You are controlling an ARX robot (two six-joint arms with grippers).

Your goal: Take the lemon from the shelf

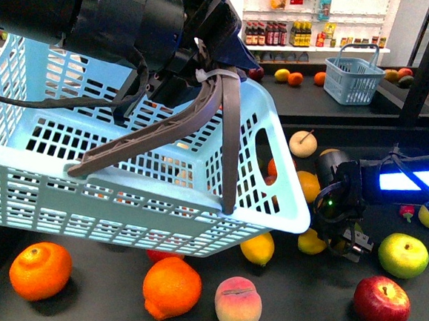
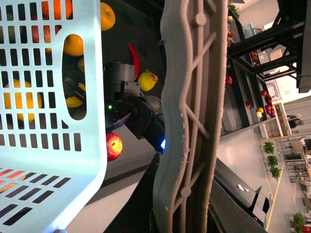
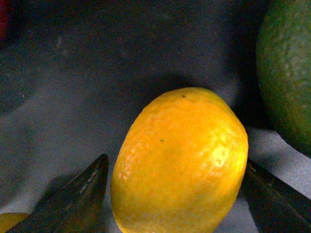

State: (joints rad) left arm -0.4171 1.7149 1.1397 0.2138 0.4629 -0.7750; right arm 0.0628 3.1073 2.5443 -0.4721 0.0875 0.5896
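Observation:
A yellow lemon [image 3: 182, 160] lies on the shelf's dark tray [image 3: 73, 97], between the spread fingers [image 3: 80, 196] of my open right gripper [image 3: 177, 194]. The fingers sit close on either side of it. In the front view this gripper [image 1: 338, 241] reaches down to the lemon [image 1: 310, 243] just right of the basket's corner. My left gripper [image 1: 210, 71] is shut on the grey-brown basket handle [image 1: 228, 132] and holds the light blue basket [image 1: 123, 190] above the tray [image 1: 299, 308]. The same handle [image 2: 187, 121] fills the left wrist view.
Another yellow fruit [image 1: 258, 247] lies under the basket's edge. Two oranges [image 1: 40, 269] [image 1: 171, 287], a peach [image 1: 237, 303], a red apple [image 1: 382, 301] and a green-yellow apple [image 1: 403, 255] lie nearby. A dark green fruit [image 3: 286, 73] sits beside the lemon. A small blue basket [image 1: 352, 80] stands behind.

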